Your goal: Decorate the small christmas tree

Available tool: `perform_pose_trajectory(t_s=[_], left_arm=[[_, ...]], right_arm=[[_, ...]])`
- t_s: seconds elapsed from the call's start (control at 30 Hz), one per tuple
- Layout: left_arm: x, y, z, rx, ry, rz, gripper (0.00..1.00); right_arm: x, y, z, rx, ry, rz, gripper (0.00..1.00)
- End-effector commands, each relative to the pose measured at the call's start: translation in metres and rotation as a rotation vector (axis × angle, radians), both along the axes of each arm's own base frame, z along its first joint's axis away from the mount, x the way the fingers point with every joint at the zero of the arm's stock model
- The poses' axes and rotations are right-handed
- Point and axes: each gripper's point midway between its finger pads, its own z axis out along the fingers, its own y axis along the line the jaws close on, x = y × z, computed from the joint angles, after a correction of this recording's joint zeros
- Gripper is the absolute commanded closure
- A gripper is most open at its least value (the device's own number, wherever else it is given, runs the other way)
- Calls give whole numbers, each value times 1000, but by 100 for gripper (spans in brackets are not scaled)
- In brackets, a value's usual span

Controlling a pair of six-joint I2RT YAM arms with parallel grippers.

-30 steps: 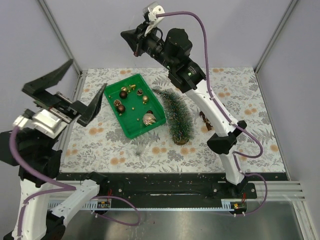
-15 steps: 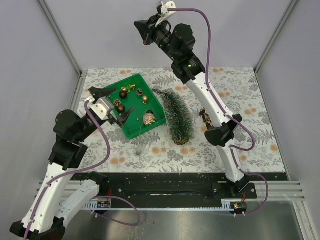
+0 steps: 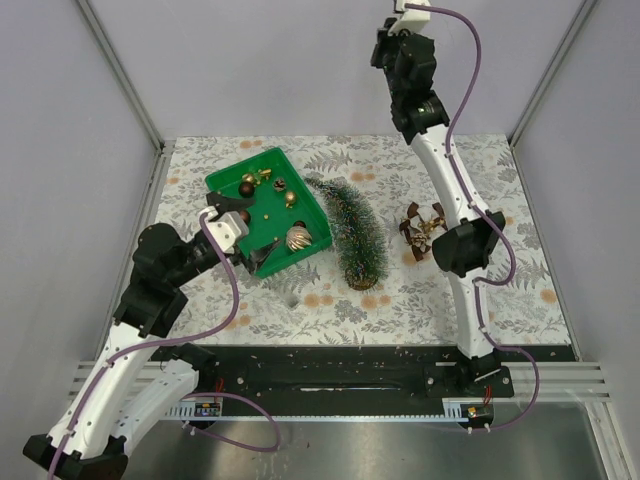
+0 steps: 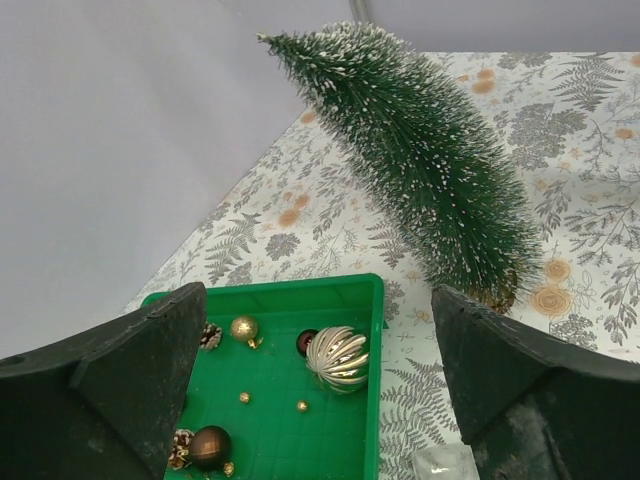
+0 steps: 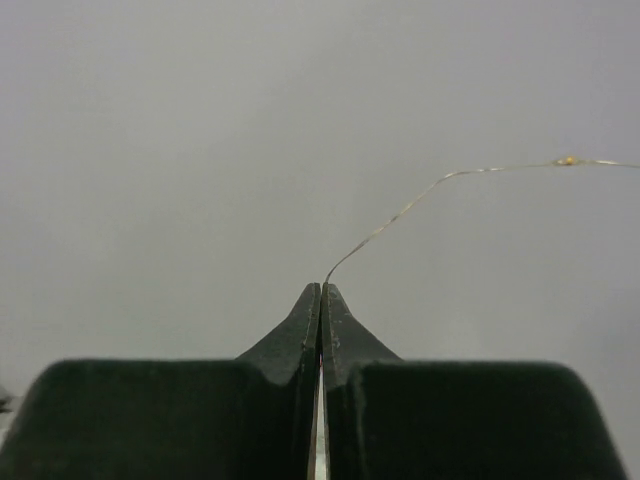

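Observation:
The small christmas tree leans on the floral mat just right of the green tray; from the left wrist it rises beyond the tray. My left gripper hovers open over the tray's near end, nothing between its fingers. Below it lie a striped gold ball, a small gold ball and a brown ball. My right gripper is raised high at the back, shut on a thin wire that carries a tiny bead.
A brown pinecone-like ornament lies on the mat right of the tree, beside the right arm. A small clear object sits near the tray's front corner. Metal frame posts stand at the mat's back corners.
My left arm swung down and right, and its open gripper now sits over the tray. My right arm lowered and moved right, staying shut.

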Motion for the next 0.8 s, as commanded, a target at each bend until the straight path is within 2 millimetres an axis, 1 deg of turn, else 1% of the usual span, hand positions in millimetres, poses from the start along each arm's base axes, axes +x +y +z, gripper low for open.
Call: perform_pose_trajectory(t_s=[0.0, 0.03, 0.07, 0.1, 0.17, 0.2, 0.23, 0.33, 0.4, 0.43, 0.47, 0.5, 0.6, 0.63, 0.73, 0.77], left_arm=[[-10, -7, 22, -19, -86, -62, 1], [-12, -7, 22, -20, -88, -66, 1], [-14, -8, 18, -17, -85, -73, 1], [-15, -8, 16, -13, -82, -77, 1], [-16, -8, 10, -6, -75, -77, 1], [-16, -9, 8, -3, -71, -76, 1], [-16, -9, 6, 1, -65, -77, 1], [-15, -11, 8, -2, -62, -82, 1], [-14, -13, 13, -15, -58, -82, 1], [-14, -13, 16, -22, -59, -82, 1], [-15, -14, 19, -27, -61, -84, 1], [-15, -14, 20, -32, -59, -81, 1], [-18, -14, 24, -30, -61, -81, 1], [-19, -15, 24, -25, -61, -85, 1], [-22, -17, 28, -19, -63, -93, 1], [-23, -18, 29, -18, -59, -99, 1]], right_arm=[[15, -103, 0, 36, 23, -335, 100], [17, -122, -3, 52, 33, -383, 100], [19, -146, -2, 69, 36, -434, 100], [18, -165, -3, 77, 40, -483, 100], [14, -196, 1, 94, 35, -559, 100], [12, -208, 4, 128, 31, -574, 100], [11, -215, 4, 137, 39, -577, 100], [0, -222, 0, 150, 73, -591, 100], [-13, -223, -5, 171, 93, -621, 100], [-22, -225, -5, 184, 88, -642, 100], [-42, -229, 4, 206, 61, -661, 100], [-55, -231, 0, 215, 53, -677, 100], [-88, -241, -22, 230, 66, -701, 100], [-95, -241, -30, 225, 77, -694, 100], [-113, -241, -61, 185, 127, -689, 100], [-120, -242, -68, 169, 139, -694, 100]])
